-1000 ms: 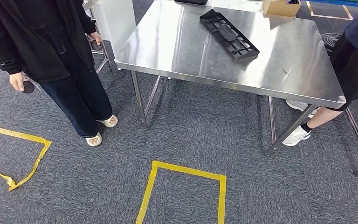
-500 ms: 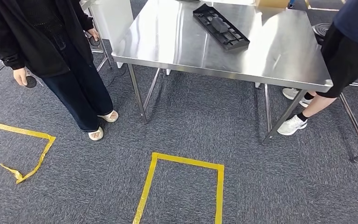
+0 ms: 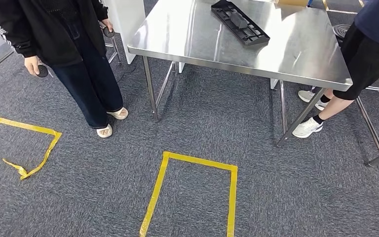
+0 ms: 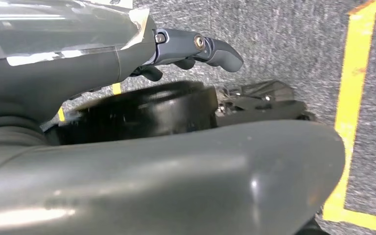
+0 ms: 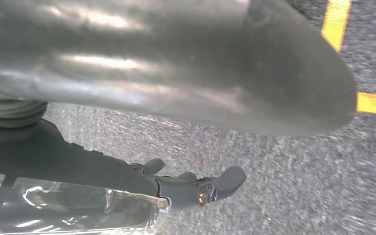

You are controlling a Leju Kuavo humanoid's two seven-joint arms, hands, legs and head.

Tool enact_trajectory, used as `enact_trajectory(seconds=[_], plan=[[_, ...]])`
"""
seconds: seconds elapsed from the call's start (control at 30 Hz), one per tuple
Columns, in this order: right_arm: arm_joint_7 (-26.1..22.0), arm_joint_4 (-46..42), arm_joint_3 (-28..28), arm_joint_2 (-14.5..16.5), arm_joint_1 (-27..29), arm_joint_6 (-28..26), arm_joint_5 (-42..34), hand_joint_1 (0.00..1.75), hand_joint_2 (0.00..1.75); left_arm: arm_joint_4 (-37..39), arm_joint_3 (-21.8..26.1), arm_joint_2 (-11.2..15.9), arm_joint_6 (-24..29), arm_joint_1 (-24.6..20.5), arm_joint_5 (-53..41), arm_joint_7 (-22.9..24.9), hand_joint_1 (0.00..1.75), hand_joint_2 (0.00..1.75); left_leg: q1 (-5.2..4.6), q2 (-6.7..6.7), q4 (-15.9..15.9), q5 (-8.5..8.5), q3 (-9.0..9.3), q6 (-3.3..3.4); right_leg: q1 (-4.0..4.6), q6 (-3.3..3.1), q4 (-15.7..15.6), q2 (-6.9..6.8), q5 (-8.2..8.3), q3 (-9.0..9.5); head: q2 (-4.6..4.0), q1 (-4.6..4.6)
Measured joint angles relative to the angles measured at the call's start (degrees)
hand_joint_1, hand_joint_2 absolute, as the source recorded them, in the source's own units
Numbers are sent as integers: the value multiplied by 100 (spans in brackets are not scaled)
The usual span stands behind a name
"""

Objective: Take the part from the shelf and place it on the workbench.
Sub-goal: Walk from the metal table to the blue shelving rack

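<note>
A long black ribbed part [image 3: 240, 21] lies flat on the steel workbench [image 3: 296, 59], toward its far side. My left hand [image 4: 176, 171] hangs over the grey carpet with its dark fingers [image 4: 210, 49] stretched out away from the thick thumb, and nothing is in it. My right hand [image 5: 176, 63] hangs the same way over the carpet, its fingers [image 5: 200, 191] out and apart from the thumb, also holding nothing. Both hands are far below and short of the workbench.
A person in black [image 3: 74, 49] stands left of the workbench holding a small round black object [image 3: 42, 71] in each hand. Another person [image 3: 365, 54] stands at its right corner. A yellow tape square [image 3: 192, 197] marks the carpet ahead; another [image 3: 24, 148] lies left.
The whole picture has shifted: my camera has moved, and the workbench and both people now sit higher in the view. The part has not moved on the workbench.
</note>
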Motion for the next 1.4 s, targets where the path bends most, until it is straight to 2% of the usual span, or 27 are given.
enact_trajectory(seconds=[0.07,0.13,0.17,0.23,0.27,0.33,0.4,0.43,0.47,0.53,0.57,0.6,0.63,0.67,0.77,0.8,0.93,0.97,1.03,1.1,1.13,1.17,1.2,1.27,1.3,1.33,1.4], plan=[[-1,0,0,1,10,0,3,0,0,1,-12,0,-15,0,-8,-2,0,0,-21,12,5,109,-144,36,-1,-42,716,13,-393,-221,0,10],[-1,0,0,-1,14,0,3,0,0,1,-32,0,-26,1,-9,-2,0,0,-36,24,12,219,-290,32,-4,20,997,18,-430,-183,0,11],[-1,0,0,-2,14,0,5,0,0,1,-41,0,-30,1,-9,-2,0,0,-39,27,14,271,-355,21,-5,73,814,18,-318,-1,0,10],[-3,0,0,-8,4,0,13,0,0,1,-52,0,-34,0,-9,-2,0,0,-45,26,19,363,-448,-15,2,120,-11,18,-117,592,0,12],[-5,0,0,-11,-5,0,17,0,0,1,-54,0,-36,-1,-9,-3,0,0,-52,28,20,408,-477,-43,19,101,-431,23,-83,873,0,6],[-7,0,0,-9,-15,0,20,0,0,1,-57,1,-38,-3,-9,-9,0,0,-63,35,13,494,-497,-109,59,23,-845,33,-110,1098,0,1],[-8,0,0,-2,-3,-2,18,0,0,1,-58,2,-40,-2,-9,-15,0,0,-55,35,15,543,-511,-176,42,-64,-863,33,-56,1032,0,-5],[-8,0,0,1,1,-3,13,0,0,1,-59,4,-40,0,-9,-15,0,0,-45,28,74,463,-543,-207,21,-119,-862,28,-14,999,0,-11],[-8,0,0,4,4,-4,9,0,0,2,-60,5,-41,2,-9,-15,0,0,-36,19,227,284,-601,-237,-2,-182,-867,19,34,960,0,-21],[-9,0,0,8,5,-4,3,0,0,2,-60,9,-41,3,-9,-15,0,0,-22,5,846,-262,-790,-289,-6,-263,-866,1,125,863,0,-36],[-9,0,0,8,7,-4,3,0,0,2,-60,9,-41,3,-8,-15,0,0,-17,1,1216,-477,-880,-310,1,-279,-862,-6,168,811,0,-40],[-9,0,0,8,10,-5,3,0,0,2,-60,9,-41,4,-8,-15,0,0,-10,-1,1490,-575,-917,-326,7,-272,-854,-11,209,755,0,-39],[-9,0,0,8,11,-5,4,0,0,1,-60,9,-41,4,-6,-15,0,0,1,-1,1587,-554,-871,-337,9,-261,-837,-13,246,704,0,-39],[-8,0,0,8,12,-6,10,0,0,2,-60,9,-41,4,-3,-15,0,0,16,-1,1463,-441,-716,-343,5,-244,-808,-12,276,654,0,-40],[4,0,0,11,9,-6,57,0,0,3,-60,13,-35,-1,19,-23,0,0,35,66,406,-138,18,-334,11,-193,-658,-31,315,506,0,-47],[13,0,0,14,9,-5,78,0,0,3,-60,14,-30,-4,30,-33,0,0,24,89,184,-126,136,-315,27,-172,-615,-50,326,464,0,-45],[35,0,0,21,-1,-4,118,0,0,5,-60,16,10,-6,55,-76,0,0,-19,29,41,-70,61,-105,35,-48,-556,-110,355,348,0,-31],[36,0,0,23,-2,-3,125,0,0,5,-59,16,25,-7,69,-82,0,0,-14,13,22,-23,27,-39,30,-40,-451,-92,269,287,0,-22],[45,0,1,22,-2,4,143,0,0,5,-57,15,36,-8,109,-90,0,0,-15,-25,8,72,-68,38,24,-84,109,-35,-102,47,0,0],[57,0,2,21,-1,11,163,0,0,5,-56,15,38,-5,154,-95,0,0,-33,-82,15,161,-185,57,24,-114,822,-8,-452,-195,0,10],[63,0,2,21,0,13,173,0,0,5,-56,15,41,-3,174,-96,0,0,-41,-117,19,203,-239,55,24,-96,981,-2,-509,-211,0,9],[68,0,2,19,0,13,181,0,0,6,-56,15,50,-1,194,-94,0,0,-45,-161,21,241,-284,46,25,-63,915,8,-477,-112,0,10],[74,0,2,16,-1,13,187,0,0,6,-56,15,62,0,207,-91,0,0,-47,-212,22,277,-319,35,25,-25,615,36,-373,107,0,9],[84,0,2,8,-12,13,193,0,0,6,-55,13,85,-2,228,-84,0,0,-47,-311,22,340,-365,-3,31,-2,-272,202,-144,688,0,8],[87,0,2,7,-16,13,193,0,0,6,-55,11,92,-4,231,-81,0,0,-48,-355,20,373,-380,-34,41,-15,-585,290,-65,880,0,5],[91,0,2,7,-20,13,193,0,0,7,-54,10,97,-5,233,-80,0,0,-48,-393,22,402,-393,-66,53,-42,-757,355,-38,971,0,9],[98,0,2,9,-22,13,193,0,0,7,-54,8,104,-4,237,-74,0,0,-55,-476,11,458,-419,-143,70,-91,-800,332,-15,949,0,13]])
